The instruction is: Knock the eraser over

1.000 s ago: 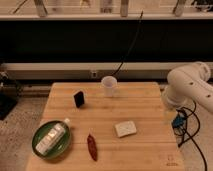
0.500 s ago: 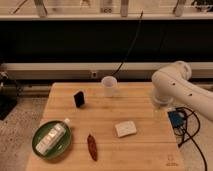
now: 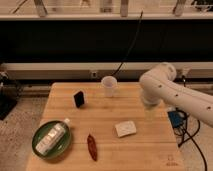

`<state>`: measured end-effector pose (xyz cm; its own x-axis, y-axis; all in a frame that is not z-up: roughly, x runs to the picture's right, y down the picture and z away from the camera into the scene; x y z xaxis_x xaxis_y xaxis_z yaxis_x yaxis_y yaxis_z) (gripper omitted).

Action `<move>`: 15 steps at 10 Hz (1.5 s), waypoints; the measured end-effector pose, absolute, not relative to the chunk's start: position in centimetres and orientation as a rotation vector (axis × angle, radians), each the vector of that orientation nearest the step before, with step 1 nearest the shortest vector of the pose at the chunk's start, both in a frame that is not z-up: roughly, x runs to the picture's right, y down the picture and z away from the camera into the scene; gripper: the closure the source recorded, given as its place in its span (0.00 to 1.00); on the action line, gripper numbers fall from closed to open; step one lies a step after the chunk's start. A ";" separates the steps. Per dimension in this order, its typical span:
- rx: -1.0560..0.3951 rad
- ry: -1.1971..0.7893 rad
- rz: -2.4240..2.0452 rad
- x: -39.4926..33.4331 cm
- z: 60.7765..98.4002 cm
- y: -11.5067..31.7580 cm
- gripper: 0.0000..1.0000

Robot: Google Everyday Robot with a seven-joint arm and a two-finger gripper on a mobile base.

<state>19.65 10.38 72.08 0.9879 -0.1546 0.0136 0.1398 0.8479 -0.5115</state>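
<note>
The eraser (image 3: pixel 79 98) is a small black block standing upright on the left-centre of the wooden table (image 3: pixel 110 112). It is left of the white cup (image 3: pixel 109 86) and shorter than it. My white arm (image 3: pixel 165 92) reaches in from the right over the table's right side. My gripper (image 3: pixel 150 113) hangs below the arm's bend, high above the table's right part, well to the right of the eraser and apart from it. It holds nothing.
A whitish rectangular block (image 3: pixel 125 128) lies right of centre, and a reddish-brown pepper-shaped thing (image 3: pixel 92 146) lies near the front. A green plate (image 3: pixel 40 148) at the front left carries a pale bottle (image 3: pixel 52 136). A blue box (image 3: pixel 175 118) and cables sit off the table's right edge.
My arm has swung leftward from beyond the table's right edge to over its right side. Nothing on the table has moved.
</note>
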 end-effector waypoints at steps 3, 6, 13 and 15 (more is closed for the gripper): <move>-0.534 0.008 -0.217 17.2 73.4 10.8 0.20; -0.528 -0.015 -0.274 13.9 74.6 11.0 0.20; -0.504 -0.058 -0.413 6.5 77.3 11.3 0.20; -0.504 -0.059 -0.433 5.9 77.7 11.2 0.20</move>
<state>5.87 11.23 77.74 0.9079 -0.3874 0.1602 0.4162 0.7872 -0.4551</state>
